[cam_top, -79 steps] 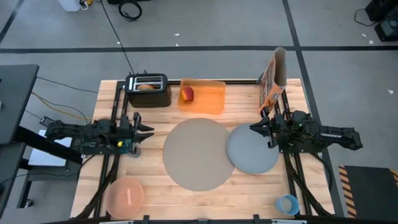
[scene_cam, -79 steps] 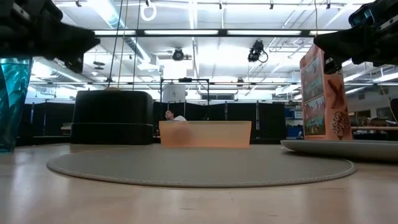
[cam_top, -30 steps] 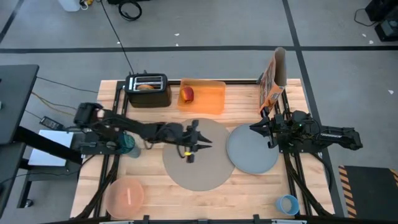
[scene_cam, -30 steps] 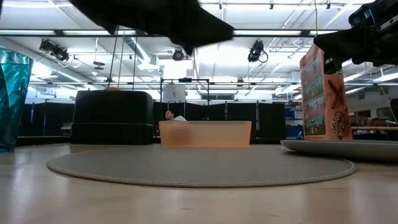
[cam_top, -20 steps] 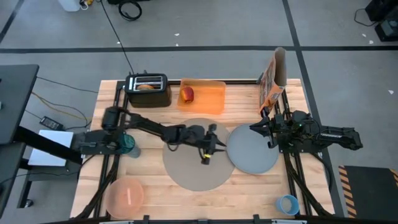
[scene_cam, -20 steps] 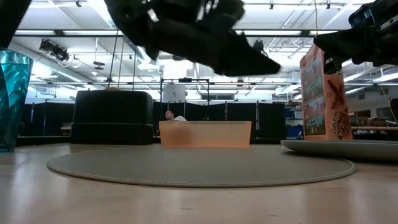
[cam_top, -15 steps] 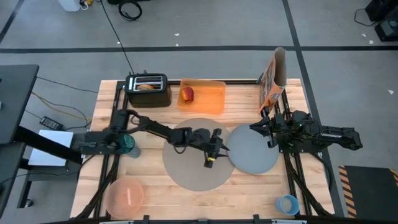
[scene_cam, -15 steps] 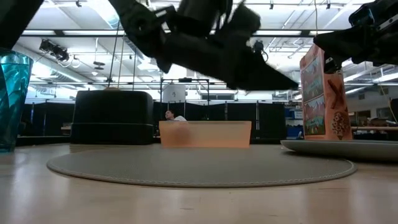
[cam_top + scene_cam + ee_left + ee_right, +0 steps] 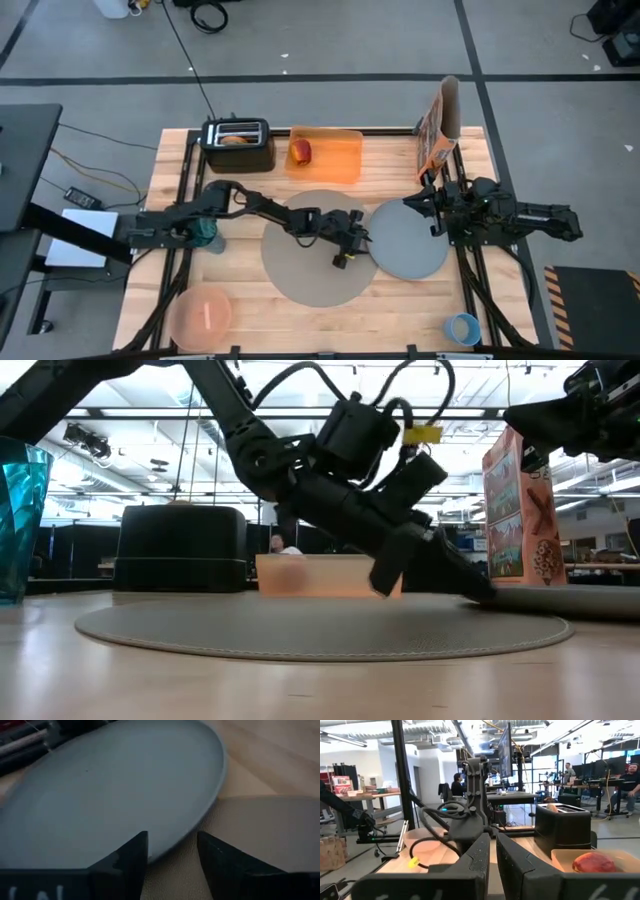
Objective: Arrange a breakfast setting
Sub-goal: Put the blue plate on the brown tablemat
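Note:
The grey plate (image 9: 410,240) lies at the right of the taupe mat (image 9: 318,247), its left rim over the mat's edge (image 9: 210,815). My left gripper (image 9: 366,243) is open and low at that rim; one finger stands over the plate, the other over the mat (image 9: 172,847). My right gripper (image 9: 412,207) waits shut above the plate's far side. The pink bowl (image 9: 203,316) with a pale spoon stands at the near left, and the blue cup (image 9: 462,327) at the near right. The apple (image 9: 301,151) lies in the orange tray. The bagel (image 9: 236,140) sticks out of the toaster. My left gripper comes slanting down from the table's left, its open fingers (image 9: 125,857) on either side of the plate's left rim (image 9: 165,851). I cannot tell whether they touch the rim. The plate lies flat.
A teal glass (image 9: 207,235) stands left of the mat beside the left arm. A cereal box (image 9: 440,130) stands at the far right. The black toaster (image 9: 238,146) and the orange tray (image 9: 340,160) line the far edge. People show in the room beyond the table.
My left arm has reached across the mat toward the table's right edge, from left of the mat to the plate's left rim. It has gone down and tipped, so its fingertips are near mat height.

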